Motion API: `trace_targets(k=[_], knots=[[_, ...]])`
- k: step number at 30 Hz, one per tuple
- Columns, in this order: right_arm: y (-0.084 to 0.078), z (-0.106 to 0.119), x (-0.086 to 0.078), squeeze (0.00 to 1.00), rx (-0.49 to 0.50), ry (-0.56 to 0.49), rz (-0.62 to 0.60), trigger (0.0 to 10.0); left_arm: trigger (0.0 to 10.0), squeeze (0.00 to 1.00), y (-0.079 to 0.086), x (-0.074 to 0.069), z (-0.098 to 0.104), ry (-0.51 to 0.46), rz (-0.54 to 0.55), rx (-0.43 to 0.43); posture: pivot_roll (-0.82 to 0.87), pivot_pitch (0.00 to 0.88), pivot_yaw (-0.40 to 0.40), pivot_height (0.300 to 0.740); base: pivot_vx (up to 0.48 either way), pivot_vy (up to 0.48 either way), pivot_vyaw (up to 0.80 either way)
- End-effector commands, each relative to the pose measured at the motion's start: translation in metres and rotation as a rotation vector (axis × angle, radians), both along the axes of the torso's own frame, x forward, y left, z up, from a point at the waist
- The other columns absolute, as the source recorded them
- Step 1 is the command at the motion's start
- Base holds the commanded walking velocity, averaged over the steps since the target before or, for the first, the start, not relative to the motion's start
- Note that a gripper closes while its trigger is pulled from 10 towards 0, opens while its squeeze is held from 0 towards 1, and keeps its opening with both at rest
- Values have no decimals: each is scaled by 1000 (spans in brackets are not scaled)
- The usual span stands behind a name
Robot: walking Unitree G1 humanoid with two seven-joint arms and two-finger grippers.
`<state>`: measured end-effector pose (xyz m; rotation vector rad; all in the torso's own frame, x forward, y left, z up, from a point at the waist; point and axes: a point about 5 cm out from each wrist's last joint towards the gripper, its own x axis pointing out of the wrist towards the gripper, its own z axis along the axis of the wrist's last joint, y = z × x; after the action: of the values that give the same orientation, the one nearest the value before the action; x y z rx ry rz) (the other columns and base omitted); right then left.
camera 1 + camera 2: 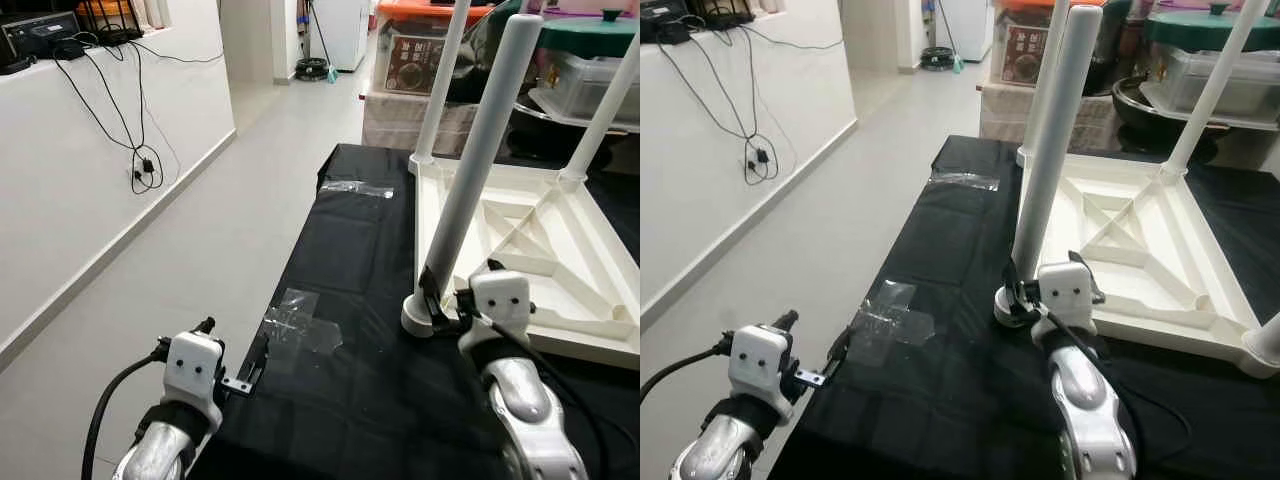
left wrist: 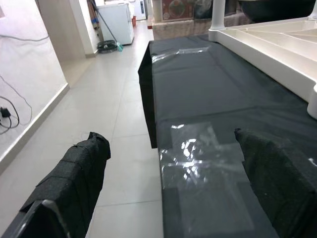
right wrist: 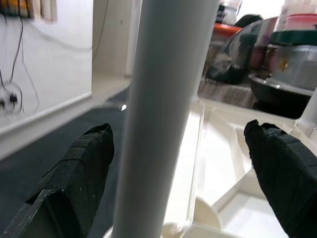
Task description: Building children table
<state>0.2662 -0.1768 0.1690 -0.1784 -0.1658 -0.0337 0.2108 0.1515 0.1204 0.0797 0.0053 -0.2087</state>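
A white children's table (image 1: pixel 560 250) lies upside down on a surface under a black cloth (image 1: pixel 350 260). Its white legs stick up. The near-left leg (image 1: pixel 480 160) leans a little, its round foot (image 1: pixel 418 316) at the table's corner. My right gripper (image 3: pixel 178 131) is open low around this leg, one black finger (image 3: pixel 84 163) on each side, not pressing on it. My left gripper (image 2: pixel 168 136) is open at the cloth's left edge, next to a clear tape patch (image 1: pixel 295 320), holding nothing.
Two more legs (image 1: pixel 440 80) (image 1: pixel 605 110) rise from the far corners. A second tape strip (image 1: pixel 358 188) lies farther along the cloth. Storage boxes (image 1: pixel 590 80) stand behind. Tiled floor (image 1: pixel 200 250) and a white wall with hanging cables (image 1: pixel 140 160) lie to the left.
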Motion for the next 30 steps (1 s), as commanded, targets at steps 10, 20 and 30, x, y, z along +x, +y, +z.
trace_targets(k=[10,20,30], knots=[[0,-1,0,0,38,-21,35,10000,10000,0,-4,4,2,-3,-6,1,62,0,-36,740,0,-446,-745],[-2,46,10,0,-69,-239,69,10000,10000,0,-6,10,4,-21,-16,-28,55,0,-28,740,0,-264,0],[-17,91,32,0,-20,-359,56,10000,10000,0,-9,15,2,-21,-16,-28,62,0,-41,740,0,0,0]])
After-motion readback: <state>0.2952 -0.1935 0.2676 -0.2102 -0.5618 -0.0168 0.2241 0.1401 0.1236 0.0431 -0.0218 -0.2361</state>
